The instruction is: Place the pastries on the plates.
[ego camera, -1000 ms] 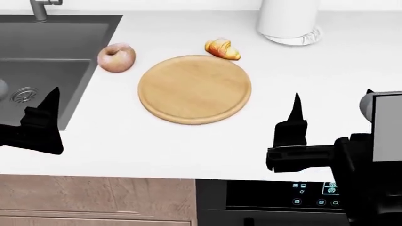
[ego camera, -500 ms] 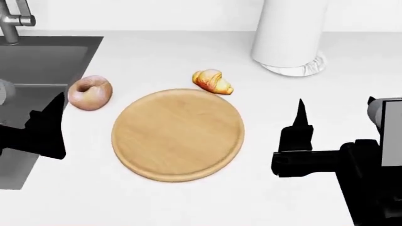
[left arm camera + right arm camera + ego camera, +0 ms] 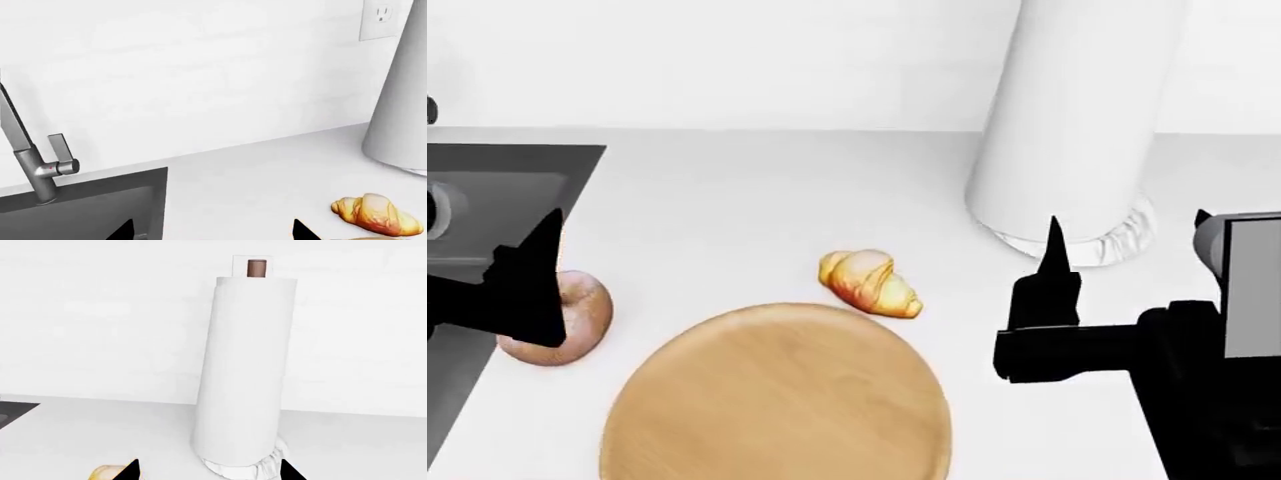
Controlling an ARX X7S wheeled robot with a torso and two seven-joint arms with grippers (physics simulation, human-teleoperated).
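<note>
**Pastries off the plate, both grippers empty**

The croissant (image 3: pixel 870 283) lies just beyond the wooden plate (image 3: pixel 777 400), at 12 o'clock; the doughnut (image 3: pixel 561 318) at its 10 o'clock. Left gripper (image 3: pixel 212 231) and right gripper (image 3: pixel 208 470) hover, jaws spread.

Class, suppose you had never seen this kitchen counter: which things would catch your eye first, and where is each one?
The golden croissant stands out on the white counter, just beyond the far rim of the wooden plate. The tall paper towel roll rises behind the right claw. A pinkish doughnut lies by the sink, partly hidden by the left claw.
</note>
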